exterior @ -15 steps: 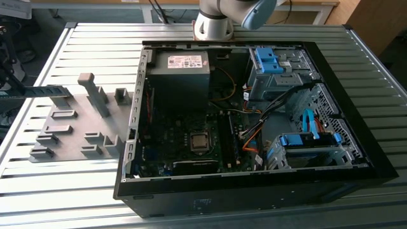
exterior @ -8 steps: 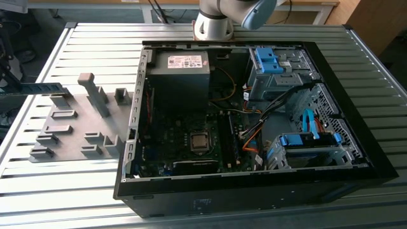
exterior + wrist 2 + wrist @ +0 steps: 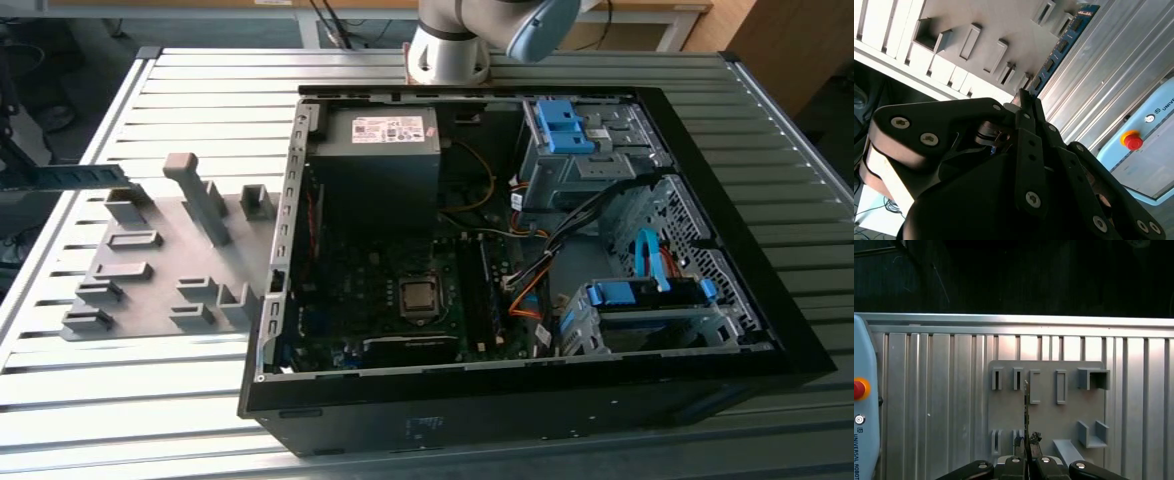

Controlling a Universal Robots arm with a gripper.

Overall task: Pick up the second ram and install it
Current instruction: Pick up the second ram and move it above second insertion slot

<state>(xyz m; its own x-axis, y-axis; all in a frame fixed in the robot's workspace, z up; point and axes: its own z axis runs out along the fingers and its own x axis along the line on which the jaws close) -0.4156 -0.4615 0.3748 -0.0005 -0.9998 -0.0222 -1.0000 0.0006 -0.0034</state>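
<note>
The second ram (image 3: 83, 177) is a thin blue-green stick with black chips, held level above the far corner of the grey holder tray (image 3: 160, 290) at the exterior view's left. My gripper (image 3: 24, 178) is shut on one end of it at the picture's edge. In the second wrist view the ram (image 3: 1061, 47) runs away from the dark fingers (image 3: 1026, 107) clamped on its near end. The first wrist view has the ram (image 3: 1026, 407) edge-on between the gripper (image 3: 1026, 446) fingertips, over the tray (image 3: 1046, 410) and its slots.
The open computer case (image 3: 747, 330) lies on the slatted metal table (image 3: 200, 110), motherboard (image 3: 387, 290) exposed, blue drive latches (image 3: 561, 125) at the exterior view's right. The arm's base (image 3: 447, 50) stands behind it. A light-blue box with a red stop button (image 3: 859, 389) sits beside the tray.
</note>
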